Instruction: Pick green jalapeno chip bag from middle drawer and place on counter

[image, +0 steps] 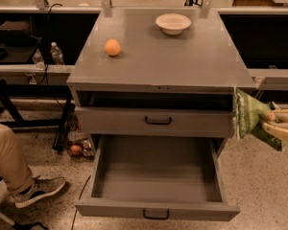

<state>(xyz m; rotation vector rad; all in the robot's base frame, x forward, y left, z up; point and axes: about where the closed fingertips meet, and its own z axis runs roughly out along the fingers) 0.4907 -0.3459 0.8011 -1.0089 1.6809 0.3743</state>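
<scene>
The green jalapeno chip bag (249,115) hangs in the air at the right of the cabinet, level with the upper drawer front. My gripper (274,122) comes in from the right edge and is shut on the bag's right side. The middle drawer (156,178) is pulled wide open at the bottom of the cabinet and its inside shows nothing. The counter (158,56) is the grey top of the cabinet, just above and left of the bag.
An orange (112,47) and a white bowl (173,23) sit on the counter. A closed drawer front (156,121) lies above the open one. A person's leg and shoe (19,176) are at the lower left. Bottles (56,54) stand on a left shelf.
</scene>
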